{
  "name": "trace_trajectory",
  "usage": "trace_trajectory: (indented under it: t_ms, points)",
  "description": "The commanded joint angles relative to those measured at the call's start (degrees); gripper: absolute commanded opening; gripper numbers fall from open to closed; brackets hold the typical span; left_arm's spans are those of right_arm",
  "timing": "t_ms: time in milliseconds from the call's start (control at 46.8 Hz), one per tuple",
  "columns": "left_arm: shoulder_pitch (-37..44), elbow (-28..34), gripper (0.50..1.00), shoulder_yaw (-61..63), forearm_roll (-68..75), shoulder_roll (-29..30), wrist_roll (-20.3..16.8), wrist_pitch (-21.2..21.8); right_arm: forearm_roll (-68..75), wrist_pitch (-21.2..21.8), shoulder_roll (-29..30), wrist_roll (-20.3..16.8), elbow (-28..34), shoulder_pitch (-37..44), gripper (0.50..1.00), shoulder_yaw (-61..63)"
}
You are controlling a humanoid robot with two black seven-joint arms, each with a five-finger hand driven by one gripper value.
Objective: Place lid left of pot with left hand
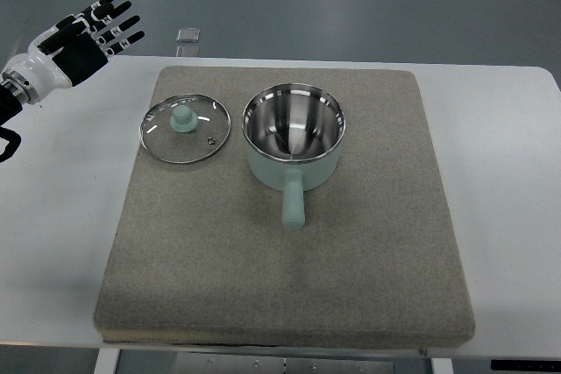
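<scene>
Lid is lying flat on the grey mat, just beside the pot at its 9 o'clock, not touching. Left hand is hovering at the table's 10 o'clock corner, fingers spread wide, holding nothing.

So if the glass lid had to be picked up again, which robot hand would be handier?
The left robot hand: it hovers open just beyond the round glass lid with the mint knob. The right one isn't in view.
</scene>
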Motion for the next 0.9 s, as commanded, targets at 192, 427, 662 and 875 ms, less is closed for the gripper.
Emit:
trace_trajectory:
  t_ms: [192, 427, 662, 875]
  points:
    - [-0.11, 0.26, 0.996, 0.31, 0.81, -0.8, 0.27, 0.11, 0.0, 0.18, 0.0, 0.01, 0.34, 0.0, 0.921, 0.17]
    - [-0.2, 1.22, 0.996, 0.22, 0.98, -1.94, 0.18, 0.02, 0.0, 0.09, 0.0, 0.01, 0.51, 0.0, 0.921, 0.17]
    - [-0.2, 1.22, 0.996, 0.13, 0.9, -2.03, 0.18, 0.02, -0.09, 0.09, 0.0, 0.01, 0.78, -0.09, 0.921, 0.0]
    - [-0.2, 1.22, 0.996, 0.13, 0.9, -2.03, 0.18, 0.02, -0.09, 0.0, 0.0, -0.17, 0.78, -0.09, 0.921, -0.09]
